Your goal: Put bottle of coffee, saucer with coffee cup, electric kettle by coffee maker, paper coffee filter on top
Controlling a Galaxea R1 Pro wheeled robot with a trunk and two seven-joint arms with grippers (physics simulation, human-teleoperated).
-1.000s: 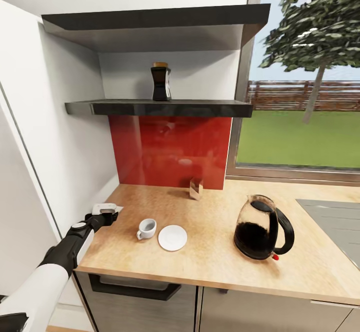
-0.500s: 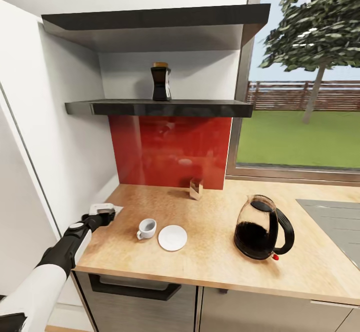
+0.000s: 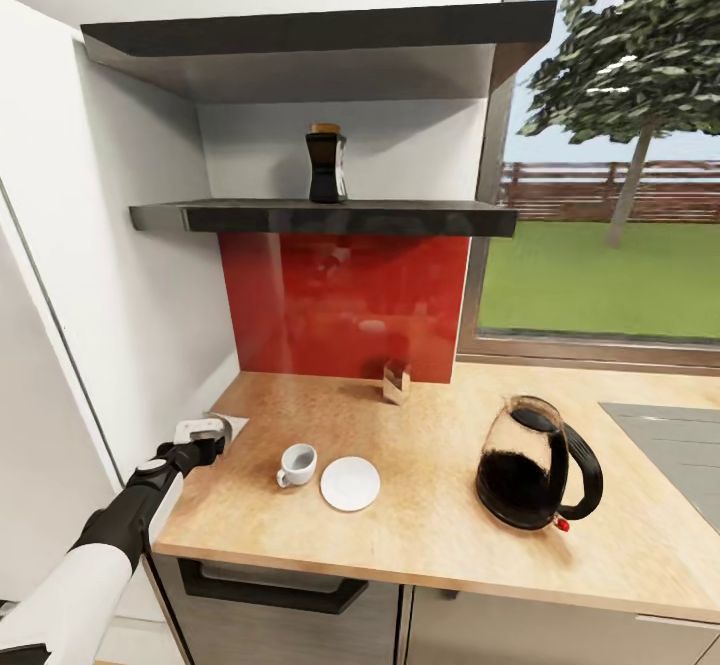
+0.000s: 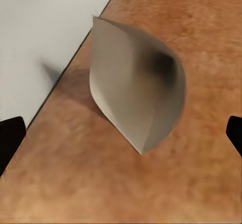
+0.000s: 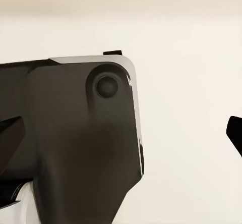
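**Paper filter pickup at the counter's left corner**

Step in hand, by judgement: acquiring the paper coffee filter (image 4: pixel 136 93). It is a pale folded cone resting on the kitchen countertop (image 3: pixel 430 505) close to the white side wall (image 3: pixel 150 275).

The left gripper (image 3: pixel 203 437) hovers at the filter with its fingers spread wide and nothing held; in the left wrist view the dark fingertips (image 4: pixel 10 138) sit well apart on either side of the cone. The right gripper (image 5: pixel 121 143) is also spread and unloaded, facing a dark robot housing (image 5: pixel 75 133).

The next move calls for advancing until the fingers straddle the cone, then closing gently; thin paper probably crushes or slips easily.

Surroundings, largest first:
- The wall leaves little room on that side.
- The electric kettle (image 3: pixel 535 465) stands far to the right.
- The bottle of coffee (image 3: pixel 326 164) remains on the kitchen shelf (image 3: pixel 320 216).
- The saucer (image 3: pixel 350 483) lies just beside the coffee cup (image 3: pixel 298 464), which is not on it.
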